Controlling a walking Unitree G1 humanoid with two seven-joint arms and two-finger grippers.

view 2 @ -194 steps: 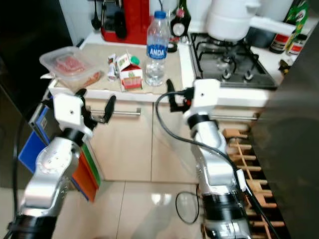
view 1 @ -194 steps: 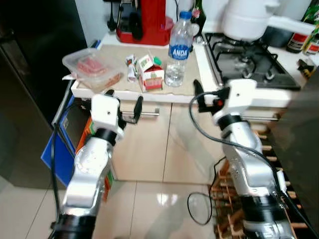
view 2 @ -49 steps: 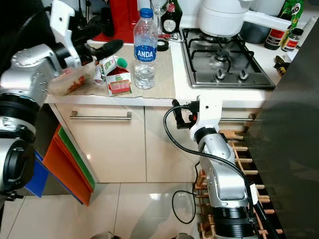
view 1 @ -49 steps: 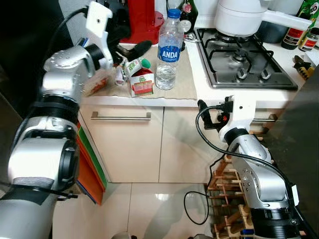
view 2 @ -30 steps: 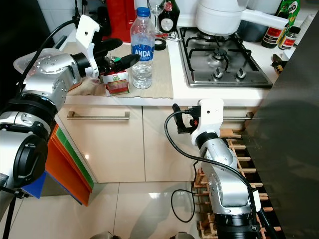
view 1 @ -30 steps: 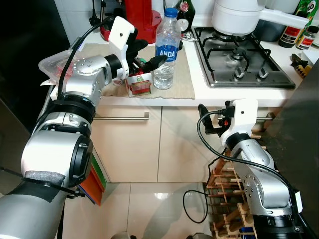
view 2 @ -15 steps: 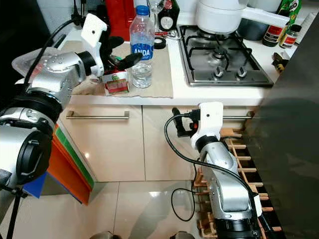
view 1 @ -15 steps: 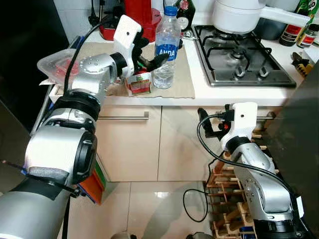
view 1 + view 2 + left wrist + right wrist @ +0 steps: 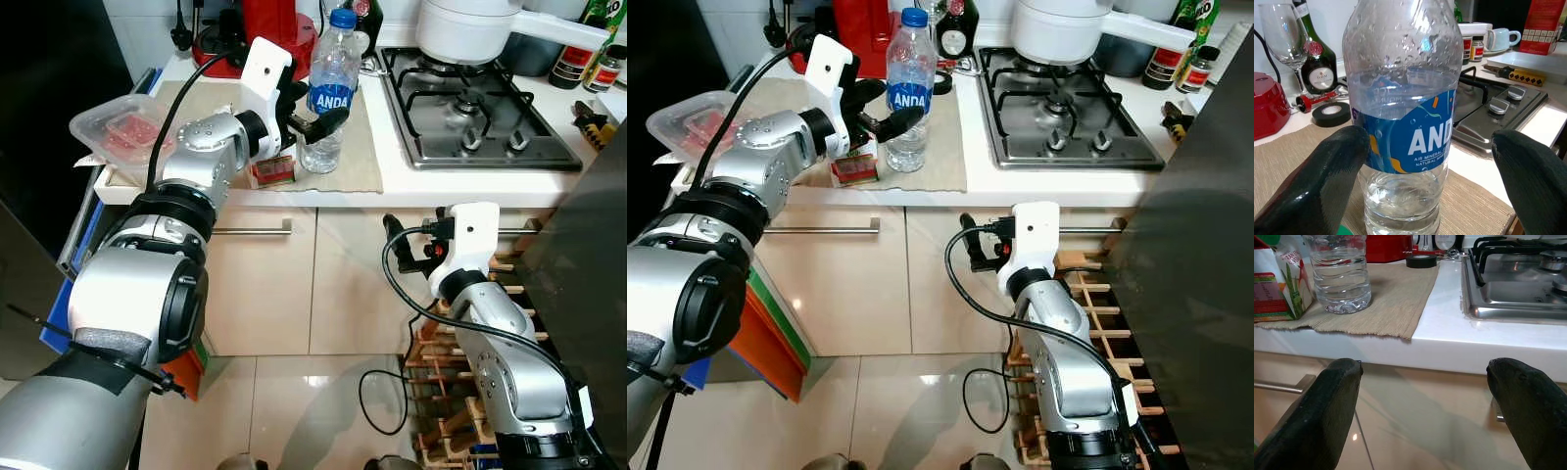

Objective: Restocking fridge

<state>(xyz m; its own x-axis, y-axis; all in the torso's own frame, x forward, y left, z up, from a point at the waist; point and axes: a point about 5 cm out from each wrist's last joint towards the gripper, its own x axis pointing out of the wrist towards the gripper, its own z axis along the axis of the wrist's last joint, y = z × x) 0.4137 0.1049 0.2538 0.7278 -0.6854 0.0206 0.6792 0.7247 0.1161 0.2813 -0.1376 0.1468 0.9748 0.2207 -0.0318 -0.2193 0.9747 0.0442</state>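
Note:
A clear water bottle (image 9: 328,88) with a blue label and blue cap stands upright on a woven mat (image 9: 358,162) on the counter. My left gripper (image 9: 315,113) is open at the bottle's label height, one finger on each side of it. In the left wrist view the bottle (image 9: 1403,112) stands between the two fingers (image 9: 1312,181), with a gap on one side. A small red and white carton (image 9: 272,168) stands just beside it. A clear tray of meat (image 9: 122,127) lies at the counter's left end. My right gripper (image 9: 407,245) is open below the counter edge, holding nothing.
A gas hob (image 9: 470,108) with a white pot (image 9: 470,29) lies right of the mat. A red appliance (image 9: 279,24), dark bottle and wine glass (image 9: 1281,34) stand behind. A wooden rack (image 9: 441,392) sits on the floor at right, beside a dark panel (image 9: 588,294).
My left arm rose a little and has moved right, past the carton, to bracket the water bottle. My right gripper has sunk slightly below the counter edge.

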